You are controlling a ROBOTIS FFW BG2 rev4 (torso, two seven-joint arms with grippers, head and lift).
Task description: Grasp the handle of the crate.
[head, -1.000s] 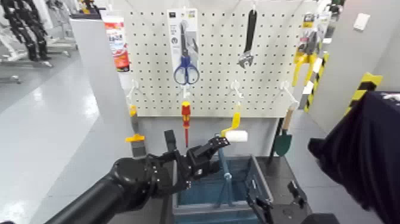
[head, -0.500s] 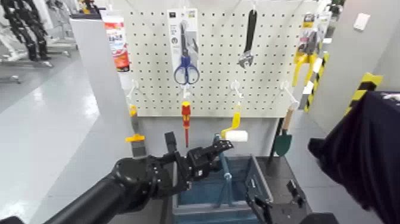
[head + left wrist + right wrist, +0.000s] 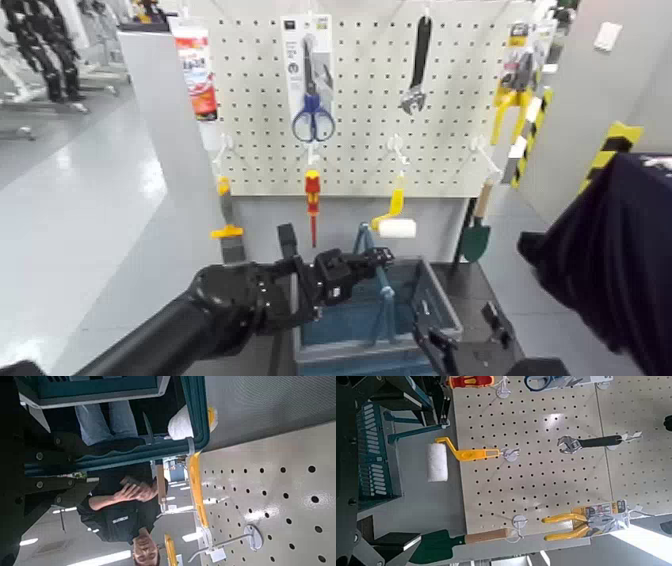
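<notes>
The jaws of the left gripper (image 3: 375, 258) are closed around the handle (image 3: 372, 262), near the top of this thin teal bar, which stands raised over the crate (image 3: 437, 296). The crate sits on the dark table top just in front of the pegboard (image 3: 370, 95), under the paint roller (image 3: 392, 222) and the red screwdriver (image 3: 312, 198). The right gripper (image 3: 438, 345) waits low beside the crate's near right corner; its jaws stand wide open.
</notes>
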